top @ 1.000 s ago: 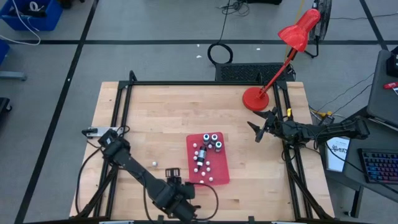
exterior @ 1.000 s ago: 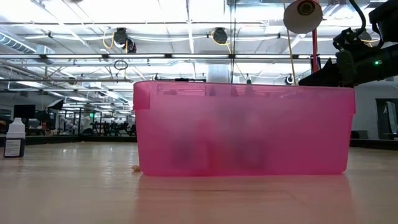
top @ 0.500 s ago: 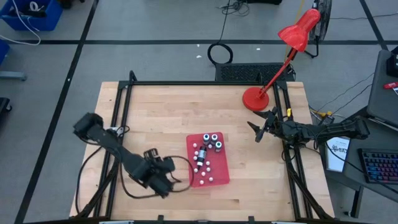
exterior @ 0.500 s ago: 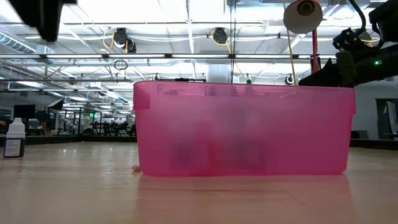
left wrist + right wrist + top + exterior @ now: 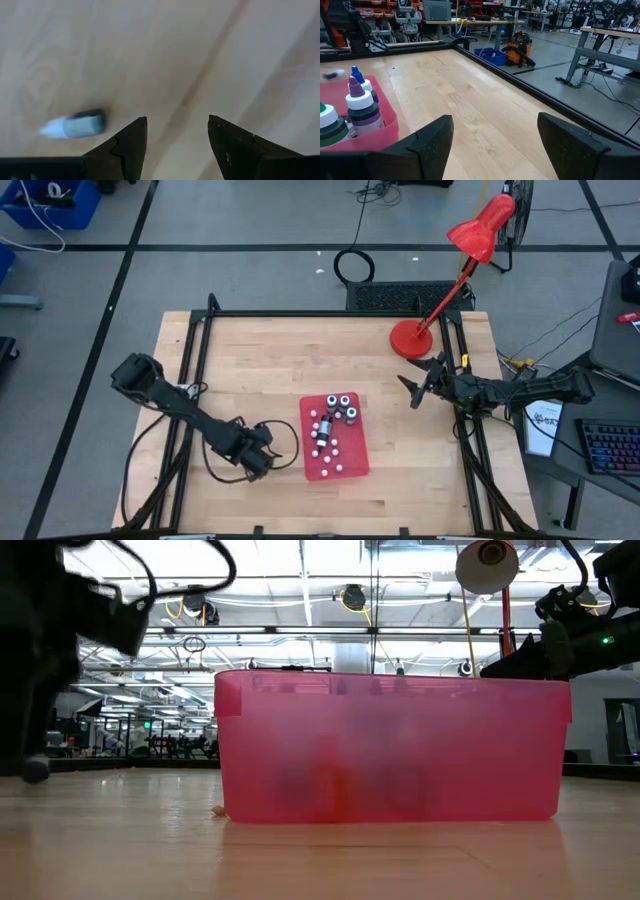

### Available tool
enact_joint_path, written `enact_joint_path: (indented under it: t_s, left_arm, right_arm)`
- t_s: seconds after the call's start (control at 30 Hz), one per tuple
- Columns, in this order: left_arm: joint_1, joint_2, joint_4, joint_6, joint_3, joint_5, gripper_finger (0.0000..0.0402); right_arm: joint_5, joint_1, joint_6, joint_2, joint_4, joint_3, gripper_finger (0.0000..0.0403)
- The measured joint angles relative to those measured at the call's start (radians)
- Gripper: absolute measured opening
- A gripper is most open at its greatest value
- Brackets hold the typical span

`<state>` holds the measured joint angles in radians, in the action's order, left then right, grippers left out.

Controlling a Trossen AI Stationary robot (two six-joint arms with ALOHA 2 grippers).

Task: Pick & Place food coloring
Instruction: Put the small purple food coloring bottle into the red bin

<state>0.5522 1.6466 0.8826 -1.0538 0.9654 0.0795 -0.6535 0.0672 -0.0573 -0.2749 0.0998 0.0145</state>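
A red tray (image 5: 352,452) lies mid-table and shows as a pink wall (image 5: 390,745) in the low view. Several stubby food coloring bottles (image 5: 340,408) stand or lie in it among small whitish pieces (image 5: 335,455). One more small bottle (image 5: 75,125) stands upright on the bare wood. My left gripper (image 5: 175,131) is open and points down at the table beside that bottle, just left of the tray (image 5: 256,462). My right gripper (image 5: 415,388) waits open to the right of the tray; its wrist view shows it (image 5: 495,131) and bottles (image 5: 362,105) in the tray.
A red desk lamp stands with its base (image 5: 410,337) on the table's far right corner, close behind my right gripper. Bare wood lies left of and beyond the tray. A black frame rail (image 5: 195,360) runs along the table's left side.
My left arm has swung from the table's near edge toward the far and left, its elbow moving out over the left edge. Its gripper now sits lower, left of the tray, and the arm has come into the low view's left side. My right arm has kept still.
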Motion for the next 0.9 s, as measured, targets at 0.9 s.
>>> enact_joint_path:
  t_s: [0.9]
  left_arm:
    - [-0.205, -0.013, 0.349, 0.193, 0.004, 0.029, 0.0211]
  right_arm:
    - [0.0, 0.0, -0.001, -0.006, 0.0, 0.0, 0.0279]
